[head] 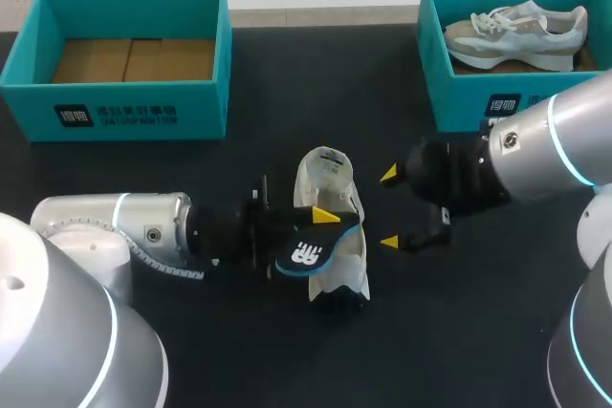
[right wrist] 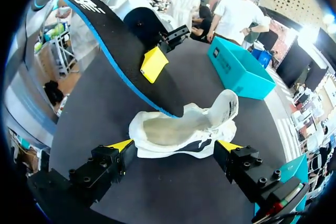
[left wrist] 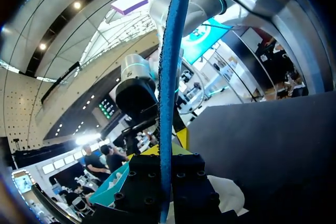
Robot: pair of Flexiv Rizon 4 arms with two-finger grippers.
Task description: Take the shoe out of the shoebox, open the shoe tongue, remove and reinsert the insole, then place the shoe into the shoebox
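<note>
The insole (right wrist: pixel 118 51) looks like foam: matt black on its face, rough and grainy along its blue edge. The shoe (right wrist: pixel 178 132) is soft off-white cloth with a smooth lining. The bench (head: pixel 287 83) wears a matt black cover. The left shoebox (head: pixel 124 102) is smooth teal card, bare brown card inside. My right arm (head: pixel 564 136) has a glossy silver shell; my right end effector (right wrist: pixel 176 145) is matt black with smooth yellow tips.

Black, matte tabletop (head: pixel 287 83) under everything, shown also close up in the right wrist view (right wrist: pixel 173 182). At its far right corner, a second teal box (head: pixel 459 102), open-topped, with white print on the front wall. Inside, a spare sneaker (head: pixel 516 33), grey and off-white with white laces, lying lengthwise on brown cardboard (head: pixel 478 67).
</note>
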